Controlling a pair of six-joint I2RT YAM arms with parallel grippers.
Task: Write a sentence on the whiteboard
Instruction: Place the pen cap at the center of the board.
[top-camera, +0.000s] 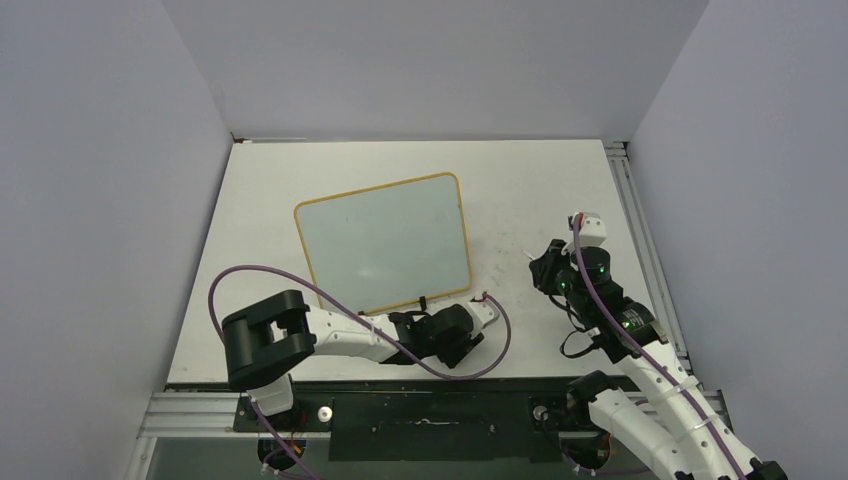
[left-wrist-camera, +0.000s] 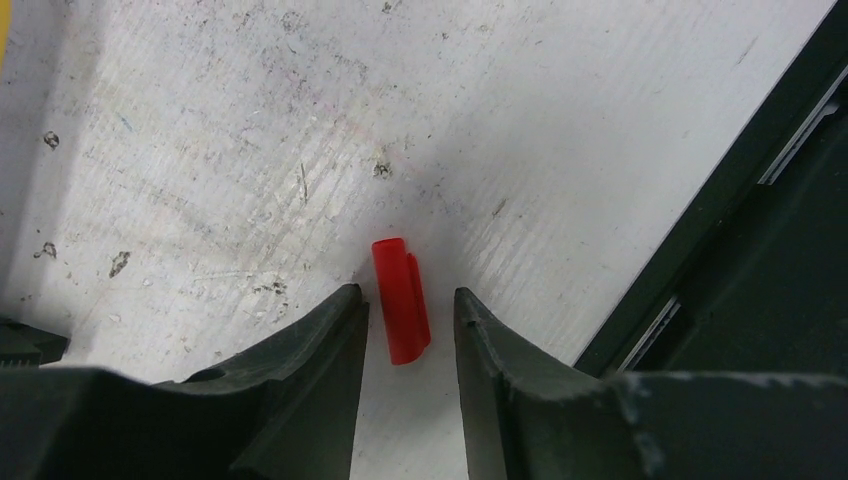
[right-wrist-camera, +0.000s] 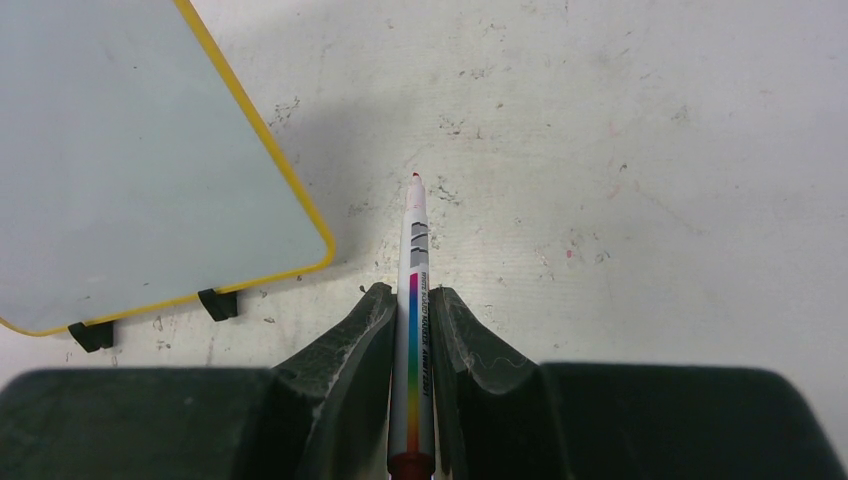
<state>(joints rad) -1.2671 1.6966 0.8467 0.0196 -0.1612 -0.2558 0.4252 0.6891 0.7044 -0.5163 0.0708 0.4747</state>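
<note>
Clenching the marker (right-wrist-camera: 414, 235), my right claw (right-wrist-camera: 412, 296) has both jaws tight on its rainbow-striped barrel, with the bare red tip pointing out over the table (right-wrist-camera: 650, 150). My left claw (left-wrist-camera: 408, 298) is released. Its jaws stand parted either side of a red cap (left-wrist-camera: 399, 300) that lies on the tabletop, touching neither. The whiteboard (right-wrist-camera: 120, 150) lies just left of the marker tip, its far edges cut off in my wrist view. From above, my left fingers hide under the wrist.

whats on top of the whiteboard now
Nothing: the whiteboard face is blank, no writing yet. Only a bit of its near edge is hidden behind the left arm.
</note>
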